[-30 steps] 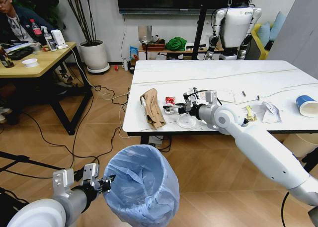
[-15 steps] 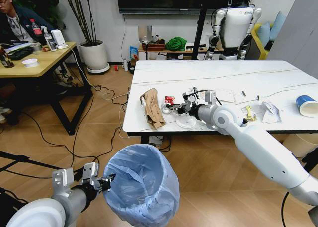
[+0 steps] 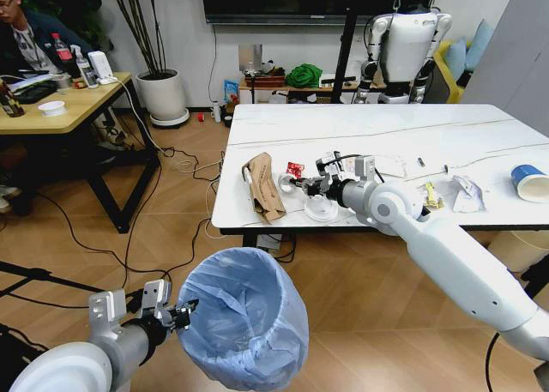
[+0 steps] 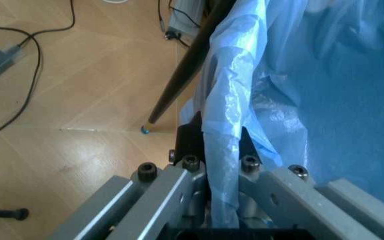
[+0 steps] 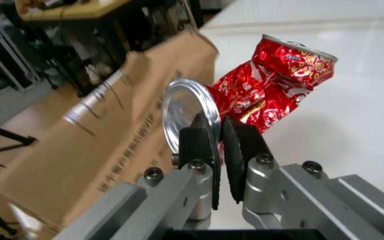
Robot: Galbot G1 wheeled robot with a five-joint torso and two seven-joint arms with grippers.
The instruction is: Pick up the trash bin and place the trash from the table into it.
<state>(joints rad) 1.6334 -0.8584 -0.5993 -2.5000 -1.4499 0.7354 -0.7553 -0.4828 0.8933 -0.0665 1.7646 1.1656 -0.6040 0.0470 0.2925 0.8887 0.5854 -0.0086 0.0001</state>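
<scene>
Marble table point(image 3: 446, 130): my right gripper point(image 5: 217, 137) is pinched on the crushed red can point(image 5: 272, 80). Left gripper point(image 4: 220, 165) clamps the trash bin point(image 3: 244, 315) rim. Next, I'd lift and carry it over the bin.

The right pincer point(image 3: 302, 184) has closed on the crushed red can

One trash bin point(image 3: 249, 319), one marble table point(image 3: 360, 126). On it: one torn cardboard piece point(image 3: 264, 186), one crushed red can point(image 5: 272, 85), one blue-and-white paper cup point(image 3: 530, 183). Two grippers: left point(image 3: 182, 313), right point(image 3: 302, 184).
</scene>
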